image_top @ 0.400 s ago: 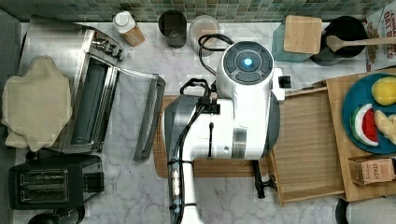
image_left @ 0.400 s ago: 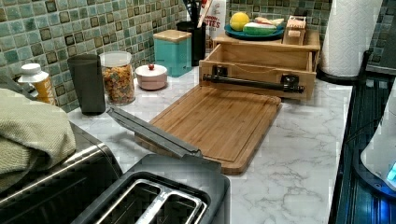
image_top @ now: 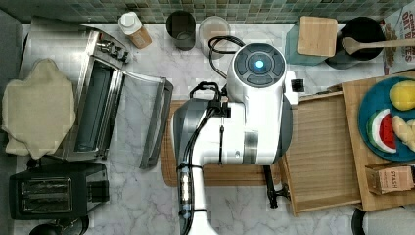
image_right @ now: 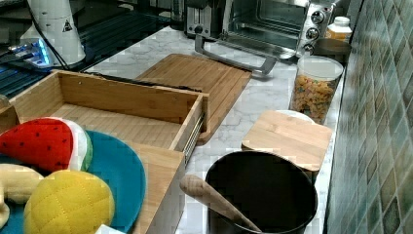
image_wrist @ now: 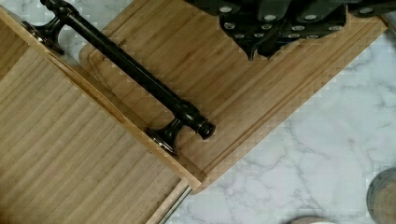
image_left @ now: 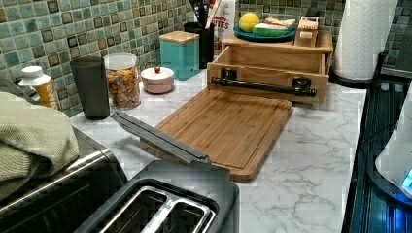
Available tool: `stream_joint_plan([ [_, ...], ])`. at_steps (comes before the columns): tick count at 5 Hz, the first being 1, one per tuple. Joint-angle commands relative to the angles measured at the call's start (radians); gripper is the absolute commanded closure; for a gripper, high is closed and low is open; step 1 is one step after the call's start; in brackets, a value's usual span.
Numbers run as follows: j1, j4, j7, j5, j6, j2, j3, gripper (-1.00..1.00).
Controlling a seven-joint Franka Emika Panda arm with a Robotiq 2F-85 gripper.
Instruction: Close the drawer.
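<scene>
In the top view the white arm [image_top: 244, 122] fills the centre of the frame and covers most of the bamboo cutting board [image_top: 169, 147] and the drawer's front edge, so only a short length of the black handle [image_top: 270, 186] pokes out below it at lower centre. The gripper [image_wrist: 280, 18] appears in the wrist view as a dark mass cut off by the frame's edge, above the cutting board's surface; its fingertips show in the picture, nearly touching, and nothing can be seen held in them. The drawer [image_top: 323, 152] sits at the right of the top view, pulled well out from its wooden cabinet [image_top: 355, 147], which is itself cut by the right edge of the frame. It is a wide, shallow, light-wood tray with a flat, straight-grained bottom and thin raised rims, and no contents are visible in it. In the left view it lies at upper centre-right, its front panel carrying the long black bar handle on two mounts, with the front edge meeting the far end of the cutting board. In the right view the drawer fills the left middle of the frame, with a metal slide rail [image_right: 194, 136] showing along its side. On top of the cabinet rests a blue plate [image_top: 372, 98] of toy fruit, partly out of frame in the top view.
</scene>
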Motion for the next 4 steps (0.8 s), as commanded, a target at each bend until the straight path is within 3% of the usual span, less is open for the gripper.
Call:
stream_joint_plan([
  [1,0.012,-0.096,-0.302,0.045,-0.030,-0.073,0.030,1.00],
  [4,0.002,-0.416,-0.792,0.077,0.217,-0.237,-0.016,1.00],
])
